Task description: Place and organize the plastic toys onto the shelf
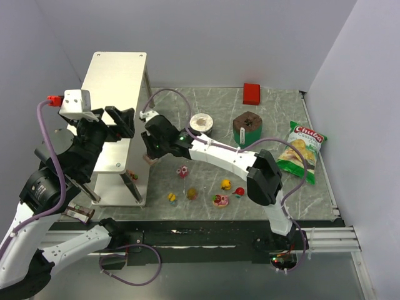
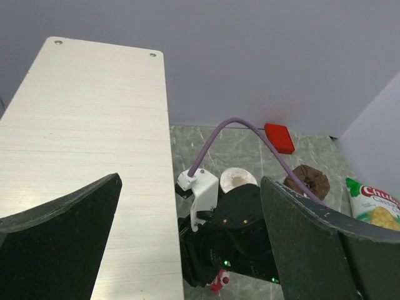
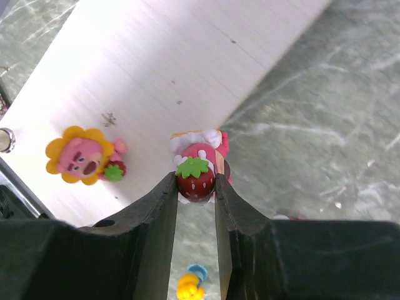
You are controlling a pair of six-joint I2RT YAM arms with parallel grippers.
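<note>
One pink strawberry-topped figurine is pinched between the narrowly set fingers of the right gripper, at the edge of the shelf's lower board, where board meets table. Whether it rests on the board cannot be told. A second toy, the sunflower-faced figurine, lies on the same board nearby, apart from the first, with white board showing around both. The shelf stands along the table's left side.

Six more toys lie on the table to the right of the shelf, toward the near edge, each apart from the others: a pink toy, two yellow toys, an orange-brown toy, a pink-and-red toy and a red toy.

Above the shelf's top, near its right edge, the left gripper hangs with fingers spread wide, holding nothing.

Farther right stand two cups. One red block lies at the far edge, and one chip bag lies along the right edge.
</note>
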